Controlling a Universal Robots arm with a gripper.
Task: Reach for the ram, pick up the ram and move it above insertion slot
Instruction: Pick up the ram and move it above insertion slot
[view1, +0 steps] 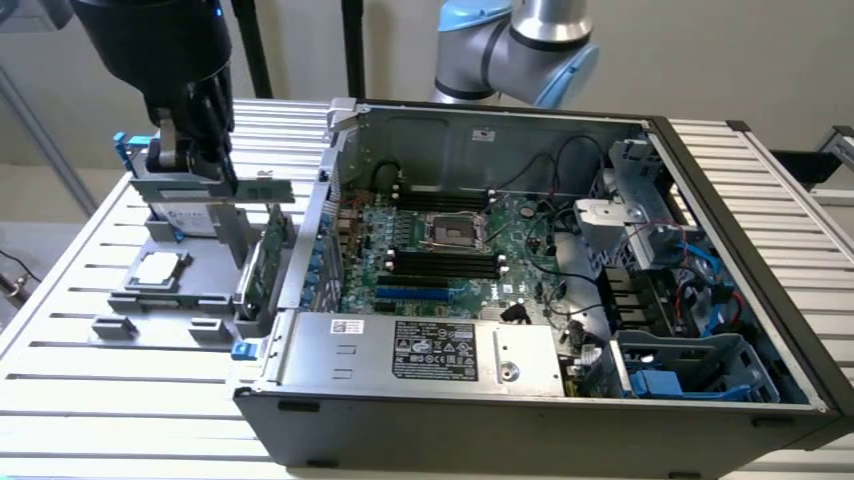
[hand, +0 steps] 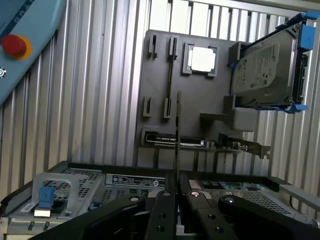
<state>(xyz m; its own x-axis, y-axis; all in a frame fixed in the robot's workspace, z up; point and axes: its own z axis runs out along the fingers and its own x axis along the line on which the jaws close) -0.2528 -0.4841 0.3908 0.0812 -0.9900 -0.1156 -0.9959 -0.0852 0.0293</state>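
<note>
Black metal gripper fingers (hand: 176, 210) sit nearest the wrist camera, drawn close together on the middle of the ram (hand: 178, 135), a long thin circuit-board stick seen edge-on that rises straight up from between them. Beyond the fingers lies the open grey computer case (hand: 125, 179), with a white-labelled power supply and a blue clip at its near rim. Farther on, a dark grey moulded parts tray (hand: 160, 90) rests on the ribbed aluminium table (hand: 100, 75), holding a square silver processor (hand: 202, 58), a silver hard drive in a blue-cornered caddy (hand: 267, 67) tilted on its stand, and a wider green expansion card with a metal bracket (hand: 235, 146) lying at the tray's edge nearest the case. In the exterior view the black gripper (view1: 187, 150) hangs over that tray (view1: 174, 290) at the exterior view's left, just outside the case wall (view1: 314, 230). The green motherboard with its black memory slots (view1: 441, 262) lies inside the case, well apart from the gripper, with the wall between them. A red emergency button on a blue-grey pendant (hand: 15, 45) shows farthest off.
</note>
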